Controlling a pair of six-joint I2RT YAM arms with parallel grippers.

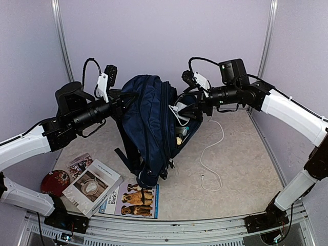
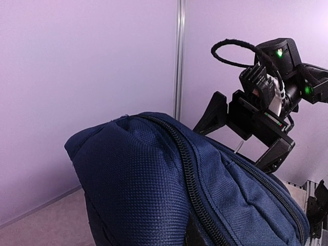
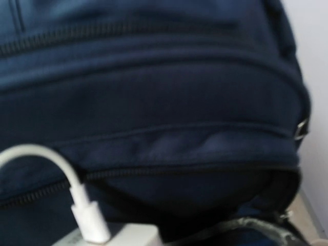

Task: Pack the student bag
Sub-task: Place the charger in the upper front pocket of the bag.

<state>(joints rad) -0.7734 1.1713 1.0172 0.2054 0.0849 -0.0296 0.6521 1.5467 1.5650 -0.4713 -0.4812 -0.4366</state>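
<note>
The student bag point(image 1: 148, 123), navy blue, stands upright mid-table with its main zip gaping to the right. My left gripper point(image 1: 124, 100) is shut on its upper left edge; in the left wrist view the bag's fabric and zip point(image 2: 154, 189) hide its fingers. My right gripper point(image 1: 193, 108) is at the open mouth, and the left wrist view shows its jaws spread wide, open point(image 2: 233, 148). A white charger block point(image 3: 120, 237) with its plugged cable point(image 3: 46, 154) lies just inside the opening point(image 1: 177, 108). The cable point(image 1: 210, 156) trails out onto the table.
At the front left lie a book with dogs on its cover point(image 1: 131, 199), a white book point(image 1: 92, 187), a red disc point(image 1: 55, 180) and a small picture card point(image 1: 79, 164). Small yellow and teal items point(image 1: 181, 136) show inside the bag. Lilac walls close in the table.
</note>
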